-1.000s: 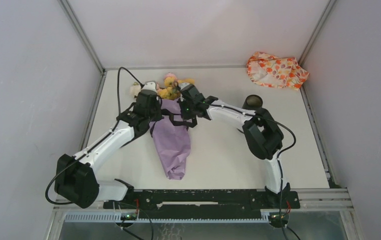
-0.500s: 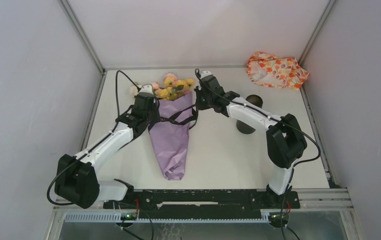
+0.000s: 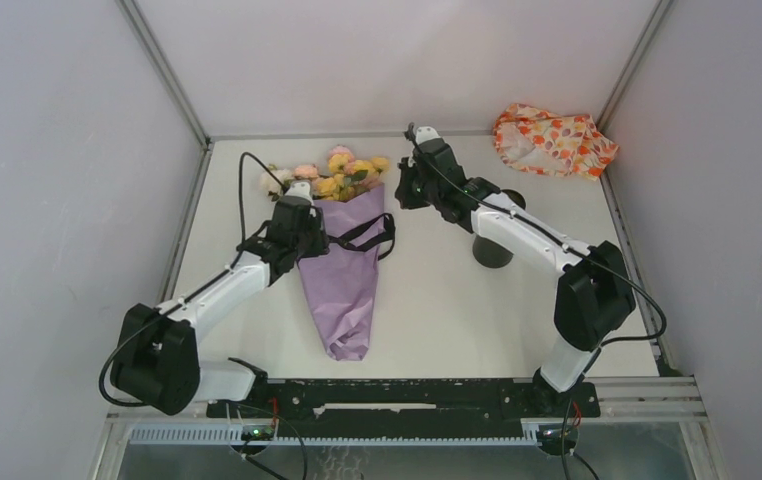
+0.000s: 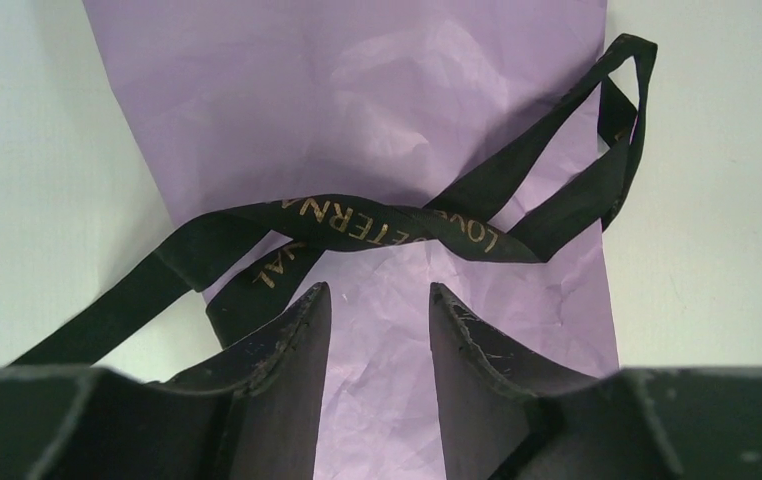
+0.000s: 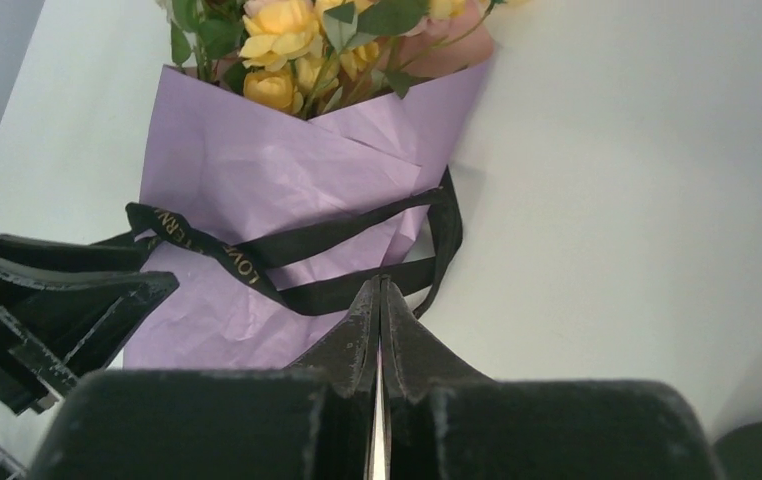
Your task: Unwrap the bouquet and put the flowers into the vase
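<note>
The bouquet (image 3: 342, 270) lies near the table's (image 3: 437, 300) far-left corner, black ribbon (image 4: 387, 222) slack across it. My left gripper (image 4: 378, 292) hovers above, fingers parted, empty — ready, I judge, to pull that ribbon; my right gripper (image 5: 379, 285) is clenched on nothing, clear.

Open table (image 3: 427, 285) between bouquet (image 3: 342, 265) and vase (image 3: 490, 255); ribbon (image 3: 369, 236) protrudes.

Lab test booth: plain grey walls (image 3: 57, 150) enclosing a white table (image 3: 437, 300).

We see only parts of the vase (image 3: 490, 252), toward the table's (image 3: 437, 310) right edge, behind the right arm (image 3: 527, 232). The wrapping paper (image 3: 342, 285) hides the flowers' (image 3: 342, 172) stems.
</note>
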Available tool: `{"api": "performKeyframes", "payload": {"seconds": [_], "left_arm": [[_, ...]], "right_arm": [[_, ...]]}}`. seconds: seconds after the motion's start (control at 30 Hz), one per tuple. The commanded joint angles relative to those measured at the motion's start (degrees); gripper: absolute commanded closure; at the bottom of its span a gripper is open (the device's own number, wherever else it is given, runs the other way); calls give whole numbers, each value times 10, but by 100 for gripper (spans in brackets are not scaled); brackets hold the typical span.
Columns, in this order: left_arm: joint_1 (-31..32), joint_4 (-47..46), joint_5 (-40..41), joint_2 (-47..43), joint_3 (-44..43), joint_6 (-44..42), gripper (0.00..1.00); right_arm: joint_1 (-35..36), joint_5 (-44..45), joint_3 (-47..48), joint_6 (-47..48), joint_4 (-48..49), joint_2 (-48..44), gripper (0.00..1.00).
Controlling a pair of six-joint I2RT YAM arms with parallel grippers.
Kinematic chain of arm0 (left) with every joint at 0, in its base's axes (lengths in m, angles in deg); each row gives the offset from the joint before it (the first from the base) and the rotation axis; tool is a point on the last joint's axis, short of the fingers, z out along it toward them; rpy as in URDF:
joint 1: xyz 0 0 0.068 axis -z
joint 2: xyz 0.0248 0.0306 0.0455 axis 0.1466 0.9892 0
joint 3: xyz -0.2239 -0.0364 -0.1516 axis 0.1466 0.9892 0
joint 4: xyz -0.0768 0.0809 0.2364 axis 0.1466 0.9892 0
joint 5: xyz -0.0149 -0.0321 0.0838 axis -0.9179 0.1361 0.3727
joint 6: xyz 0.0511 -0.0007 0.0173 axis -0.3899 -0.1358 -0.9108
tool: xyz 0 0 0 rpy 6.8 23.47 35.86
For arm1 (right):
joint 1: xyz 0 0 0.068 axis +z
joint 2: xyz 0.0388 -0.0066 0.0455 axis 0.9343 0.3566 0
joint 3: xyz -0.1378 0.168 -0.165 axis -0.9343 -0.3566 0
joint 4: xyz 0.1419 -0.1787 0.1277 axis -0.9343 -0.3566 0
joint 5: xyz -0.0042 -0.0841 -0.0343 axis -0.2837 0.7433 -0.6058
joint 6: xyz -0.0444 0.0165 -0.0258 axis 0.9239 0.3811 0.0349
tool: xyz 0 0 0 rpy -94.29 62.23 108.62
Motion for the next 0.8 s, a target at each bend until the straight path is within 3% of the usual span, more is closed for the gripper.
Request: {"api": "performKeyframes", "payload": {"seconds": [0.0,0.23,0.53,0.77], "left_arm": [[-2,-43,2,16,-7,-8,54],[-3,-41,-11,60,-25,2,53],[-2,-32,-15,27,-7,10,52],[-3,-30,-17,16,5,16,52]], "right_arm": [[8,-38,18,-14,-6,12,93],[31,-50,35,-2,-2,44,74],[33,-36,145,0,-59,180,68],[17,-7,169,-13,-78,236,61]]}}
